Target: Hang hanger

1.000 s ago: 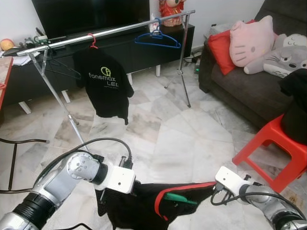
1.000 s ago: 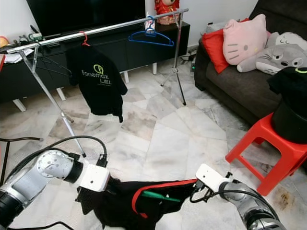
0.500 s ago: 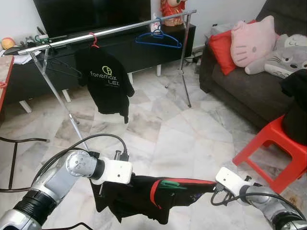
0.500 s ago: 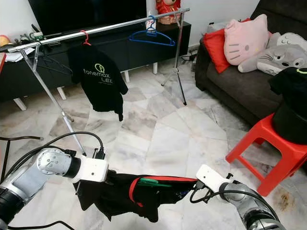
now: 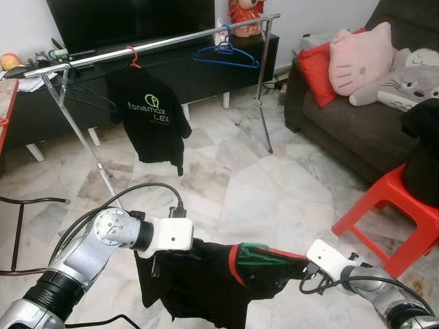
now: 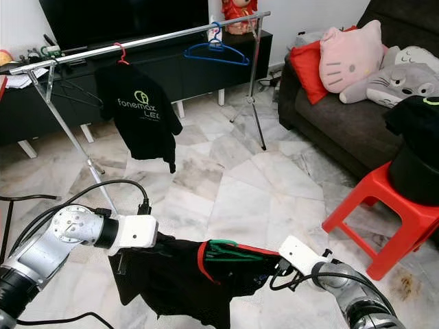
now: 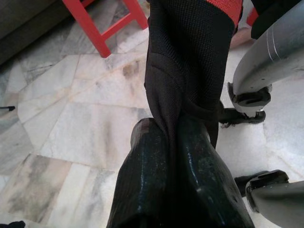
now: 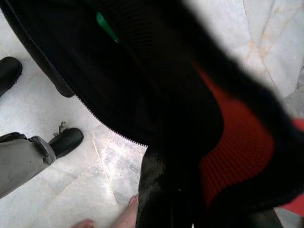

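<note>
A black garment with red trim (image 5: 199, 284) hangs low in front of me, stretched between both grippers, with a green hanger (image 5: 257, 253) poking out of its collar. My left gripper (image 7: 173, 128) is shut on a fold of the black fabric at the garment's left end (image 5: 195, 245). At the right end, my right gripper (image 5: 296, 269) is shut on the cloth, its fingers (image 8: 161, 199) half buried in it. Across the room stands the metal clothes rail (image 5: 171, 42).
The rail carries a black printed T-shirt (image 5: 147, 116) on a red hanger, an empty blue hanger (image 5: 225, 55) and a dark hanger (image 5: 89, 99). A red stool (image 5: 384, 212) with dark clothes stands right, before a sofa (image 5: 357, 130). Marble floor (image 5: 240, 178) lies between.
Both grippers still hold the garment at about the same height. The green hanger now sits higher and more bunched at the collar, and the cloth hangs lower below the left gripper.
</note>
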Controlling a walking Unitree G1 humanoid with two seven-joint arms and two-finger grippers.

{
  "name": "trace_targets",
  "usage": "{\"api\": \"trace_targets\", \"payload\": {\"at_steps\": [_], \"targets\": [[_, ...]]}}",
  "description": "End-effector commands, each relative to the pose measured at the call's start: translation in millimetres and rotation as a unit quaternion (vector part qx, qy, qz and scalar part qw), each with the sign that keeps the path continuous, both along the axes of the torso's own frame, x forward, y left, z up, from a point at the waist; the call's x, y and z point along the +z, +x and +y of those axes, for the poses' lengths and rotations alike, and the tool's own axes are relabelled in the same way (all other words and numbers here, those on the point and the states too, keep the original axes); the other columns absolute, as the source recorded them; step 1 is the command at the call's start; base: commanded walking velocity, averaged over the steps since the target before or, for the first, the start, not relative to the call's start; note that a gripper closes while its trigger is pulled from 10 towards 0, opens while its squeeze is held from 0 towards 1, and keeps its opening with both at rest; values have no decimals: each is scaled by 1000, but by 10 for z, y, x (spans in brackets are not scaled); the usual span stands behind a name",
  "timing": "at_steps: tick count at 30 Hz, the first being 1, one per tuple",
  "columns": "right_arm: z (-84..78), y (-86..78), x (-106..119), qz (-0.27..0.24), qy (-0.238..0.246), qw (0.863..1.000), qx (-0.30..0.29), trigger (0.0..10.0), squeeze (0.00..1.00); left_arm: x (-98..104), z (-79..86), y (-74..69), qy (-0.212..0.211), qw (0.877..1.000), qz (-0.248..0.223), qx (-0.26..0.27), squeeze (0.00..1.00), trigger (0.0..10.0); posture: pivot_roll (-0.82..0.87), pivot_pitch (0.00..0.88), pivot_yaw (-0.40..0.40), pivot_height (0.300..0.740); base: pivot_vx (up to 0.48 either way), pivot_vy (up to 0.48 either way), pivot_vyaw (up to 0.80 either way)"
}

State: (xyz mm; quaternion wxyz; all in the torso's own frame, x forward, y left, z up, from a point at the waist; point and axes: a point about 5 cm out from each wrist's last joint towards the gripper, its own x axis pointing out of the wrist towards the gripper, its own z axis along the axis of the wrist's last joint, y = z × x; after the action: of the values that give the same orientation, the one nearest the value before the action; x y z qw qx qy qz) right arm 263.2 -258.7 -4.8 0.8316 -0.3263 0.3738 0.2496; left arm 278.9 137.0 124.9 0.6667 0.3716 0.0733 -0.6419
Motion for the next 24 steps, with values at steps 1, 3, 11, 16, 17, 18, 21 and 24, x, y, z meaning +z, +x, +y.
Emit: {"api": "trace_targets", "payload": {"at_steps": [1,3,11,16,17,18,21,24], "targets": [[-57,-64,-42,11,-3,1000,-19,0,0,91,92,8,17,1000,-22,-2,0,10000,-91,0,9,740,0,0,0],[-63,-64,-41,12,-4,1000,-19,0,0,56,139,-12,50,998,-21,-13,0,10000,-90,0,7,740,0,0,0],[-123,-51,-5,16,-21,1000,-12,0,0,45,286,186,145,983,-109,33,0,10000,-94,0,4,740,0,0,0],[-107,-53,-14,19,-21,1000,-8,0,0,89,286,182,125,986,-106,38,0,10000,-90,0,2,740,0,0,0],[-94,-56,-23,20,-21,1000,-6,0,0,120,247,148,83,992,-86,37,0,10000,-90,0,2,740,0,0,0],[-89,-57,-25,20,-20,1000,-6,0,0,131,231,131,66,994,-78,33,0,10000,-90,0,2,740,0,0,0],[-82,-60,-31,21,-20,1000,-5,0,0,172,180,36,12,998,-53,8,0,10000,-90,0,3,740,0,0,0],[-80,-60,-31,22,-21,1000,-3,0,0,105,254,-133,63,997,-17,-49,0,10000,-90,0,3,740,0,0,0]]}}
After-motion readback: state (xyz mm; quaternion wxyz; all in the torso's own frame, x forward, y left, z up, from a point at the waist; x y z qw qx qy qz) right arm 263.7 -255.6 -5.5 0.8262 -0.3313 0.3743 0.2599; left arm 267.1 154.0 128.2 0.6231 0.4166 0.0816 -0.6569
